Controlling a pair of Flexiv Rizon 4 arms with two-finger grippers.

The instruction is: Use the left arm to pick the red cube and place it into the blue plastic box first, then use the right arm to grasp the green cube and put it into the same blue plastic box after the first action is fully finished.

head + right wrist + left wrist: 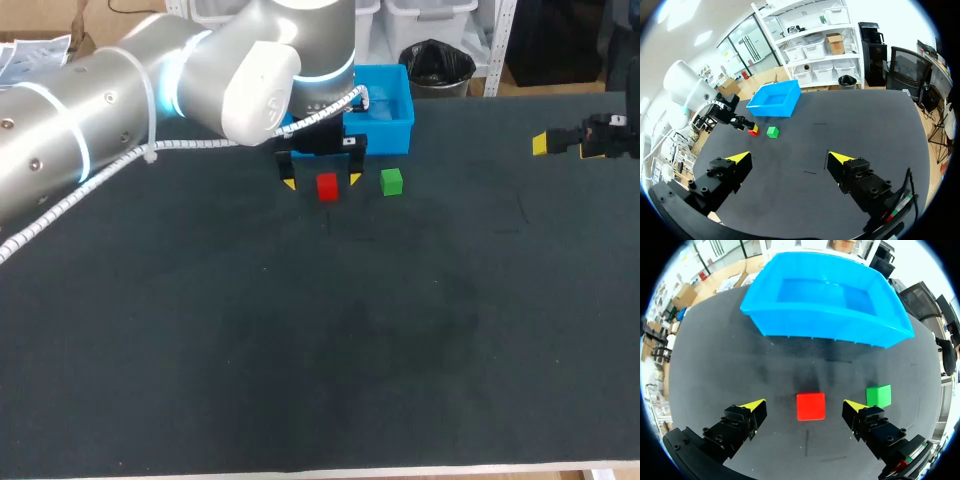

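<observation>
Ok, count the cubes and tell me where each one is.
2. The red cube lies between the open fingers of the left gripper, in front of the blue box; the green cube sits beside it, outside the fingers.

Worktop [300, 350]: dark matt covering, cloth-like, faintly mottled, no shine.
Blue plastic box [825, 320]: smooth moulded plastic, glossy, with soft highlights on walls and rim.
Red cube [810, 406], green cube [878, 395]: smooth flat faces, matt to slightly satin; material can't be told.
Left arm [120, 110]: smooth silver-grey casing with a satin sheen, trailed by a white ribbed spiral cable wrap [195, 145].
Left hand [804, 406], right hand [790, 159]: black matt fingers, screw heads showing, flat yellow tips.
</observation>
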